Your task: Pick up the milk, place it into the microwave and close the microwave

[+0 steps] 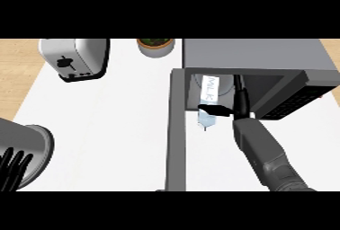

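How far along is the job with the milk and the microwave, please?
Done: the milk is off the counter. In hand: the right robot hand holds it at the microwave opening. Left: release it inside and shut the open door. The left robot hand rests at lower left.

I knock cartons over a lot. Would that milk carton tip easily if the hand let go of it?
Probably not. The milk carton is already lying on its side, so it likely would not tip over. Its flat sides suggest it would not roll far. The right hand grips its top end at the microwave opening, with its base inside.
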{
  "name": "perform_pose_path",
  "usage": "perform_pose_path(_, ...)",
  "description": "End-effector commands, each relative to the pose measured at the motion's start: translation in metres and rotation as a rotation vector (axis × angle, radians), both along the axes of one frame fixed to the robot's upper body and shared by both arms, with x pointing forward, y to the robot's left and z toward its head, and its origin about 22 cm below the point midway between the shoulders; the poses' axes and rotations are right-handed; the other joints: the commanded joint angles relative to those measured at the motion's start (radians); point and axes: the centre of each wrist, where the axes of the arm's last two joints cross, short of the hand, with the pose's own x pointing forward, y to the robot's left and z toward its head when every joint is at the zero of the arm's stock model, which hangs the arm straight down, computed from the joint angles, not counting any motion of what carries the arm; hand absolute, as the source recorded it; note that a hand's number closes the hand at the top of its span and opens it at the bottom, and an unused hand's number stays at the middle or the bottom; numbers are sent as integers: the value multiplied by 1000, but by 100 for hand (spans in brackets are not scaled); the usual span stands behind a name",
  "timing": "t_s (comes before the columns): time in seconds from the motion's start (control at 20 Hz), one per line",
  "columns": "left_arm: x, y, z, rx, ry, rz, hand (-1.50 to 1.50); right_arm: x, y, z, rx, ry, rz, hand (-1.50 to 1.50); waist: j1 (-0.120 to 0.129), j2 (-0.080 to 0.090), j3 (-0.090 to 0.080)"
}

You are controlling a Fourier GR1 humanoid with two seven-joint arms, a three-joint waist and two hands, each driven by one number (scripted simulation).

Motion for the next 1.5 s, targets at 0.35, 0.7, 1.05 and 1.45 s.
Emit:
perform_pose_path(0.35, 20, -27, 8, -42, -14, -185, -150, -52, 1, -45, 258, 12, 242, -150, -43, -14, -2)
perform_pose_path(0.7, 21, -46, 2, 45, 15, -315, -150, -94, -7, -57, 268, 15, 235, -150, -51, -19, -4)
perform_pose_path(1.05, 50, -93, 11, 87, 33, -363, 150, -146, -47, -43, 379, -56, 233, -150, -60, -16, -4)
perform_pose_path(1.45, 91, -141, 17, 206, -1, -438, 150, -198, -89, -4, 414, -85, 159, -150, -39, -8, -2)
